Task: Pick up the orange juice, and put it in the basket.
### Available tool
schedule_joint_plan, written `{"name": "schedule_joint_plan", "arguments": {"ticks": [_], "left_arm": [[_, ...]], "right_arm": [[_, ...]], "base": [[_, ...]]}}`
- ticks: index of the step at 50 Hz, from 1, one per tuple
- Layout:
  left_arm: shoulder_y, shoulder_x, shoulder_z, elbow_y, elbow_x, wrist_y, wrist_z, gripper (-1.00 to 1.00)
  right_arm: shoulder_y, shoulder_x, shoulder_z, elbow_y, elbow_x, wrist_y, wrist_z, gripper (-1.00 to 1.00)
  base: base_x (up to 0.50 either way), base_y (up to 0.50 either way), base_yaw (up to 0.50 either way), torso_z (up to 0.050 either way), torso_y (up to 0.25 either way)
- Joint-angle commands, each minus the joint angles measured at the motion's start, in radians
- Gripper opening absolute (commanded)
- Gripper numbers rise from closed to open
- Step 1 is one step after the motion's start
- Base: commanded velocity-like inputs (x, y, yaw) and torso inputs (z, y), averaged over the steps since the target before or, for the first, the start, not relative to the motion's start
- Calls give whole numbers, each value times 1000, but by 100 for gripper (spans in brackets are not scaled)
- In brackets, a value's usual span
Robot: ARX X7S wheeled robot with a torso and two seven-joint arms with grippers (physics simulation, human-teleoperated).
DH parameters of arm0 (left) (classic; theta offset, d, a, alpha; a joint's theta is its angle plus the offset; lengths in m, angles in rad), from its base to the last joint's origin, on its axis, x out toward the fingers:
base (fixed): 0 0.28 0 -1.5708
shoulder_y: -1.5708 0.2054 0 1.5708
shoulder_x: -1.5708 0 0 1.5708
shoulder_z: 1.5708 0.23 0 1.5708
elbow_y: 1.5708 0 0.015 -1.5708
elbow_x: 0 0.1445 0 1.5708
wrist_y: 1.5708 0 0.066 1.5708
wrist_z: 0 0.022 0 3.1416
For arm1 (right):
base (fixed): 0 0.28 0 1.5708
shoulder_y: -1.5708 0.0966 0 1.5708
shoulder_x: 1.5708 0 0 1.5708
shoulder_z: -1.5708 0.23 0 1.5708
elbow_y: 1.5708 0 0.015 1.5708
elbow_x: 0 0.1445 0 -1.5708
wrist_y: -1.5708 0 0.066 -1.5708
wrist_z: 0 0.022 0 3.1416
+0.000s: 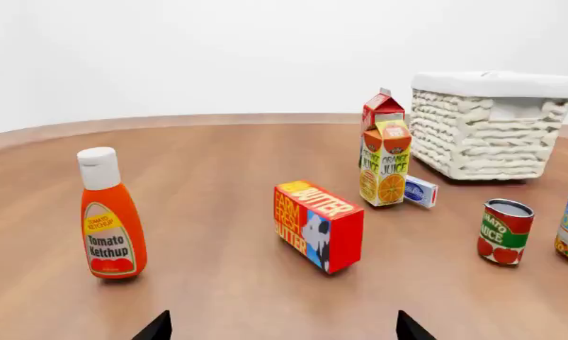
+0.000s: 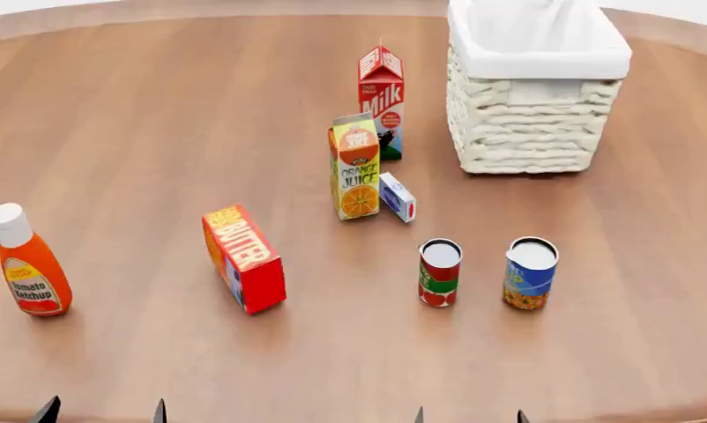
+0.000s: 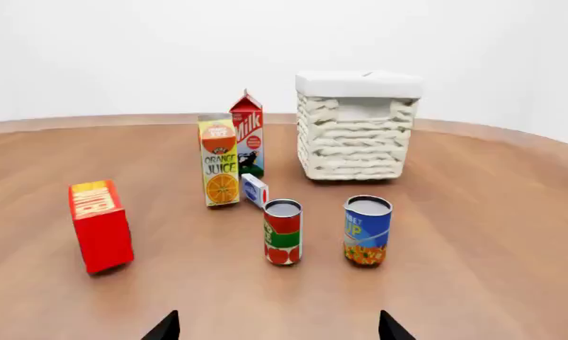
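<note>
The orange juice (image 2: pixel 356 167) is a tall yellow carton with an orange top, standing upright mid-table; it also shows in the left wrist view (image 1: pixel 385 162) and the right wrist view (image 3: pixel 219 160). The basket (image 2: pixel 535 106) is cream-white wicker with a white liner, at the far right, also in the left wrist view (image 1: pixel 485 127) and the right wrist view (image 3: pixel 357 131). My left gripper (image 2: pixel 100 411) and right gripper (image 2: pixel 469 416) hover at the near table edge, both open and empty, only their dark fingertips (image 1: pixel 156 328) (image 3: pixel 166 327) showing.
A red-and-white milk carton (image 2: pixel 382 100) stands just behind the juice. A small blue-white box (image 2: pixel 398 196) lies beside it. A red butter box (image 2: pixel 244 258), a ketchup bottle (image 2: pixel 28 262), a tomato can (image 2: pixel 440 272) and a blue soup can (image 2: pixel 530 272) stand nearer me.
</note>
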Motion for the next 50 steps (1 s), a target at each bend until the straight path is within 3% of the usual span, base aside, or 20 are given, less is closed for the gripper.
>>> {"name": "schedule_joint_plan", "arguments": {"ticks": [1,50], "left_arm": [[0,-16,18,0,-16,0,-18,100],[-6,-96,113,-3,-96,8,-112,100]], "right_arm": [[-2,38,-47,-17,37,13,47,100],[11,107,-124,-50,112,15,109,100]], "base": [[0,0,0,0,0],[85,0,0,0,0]]}}
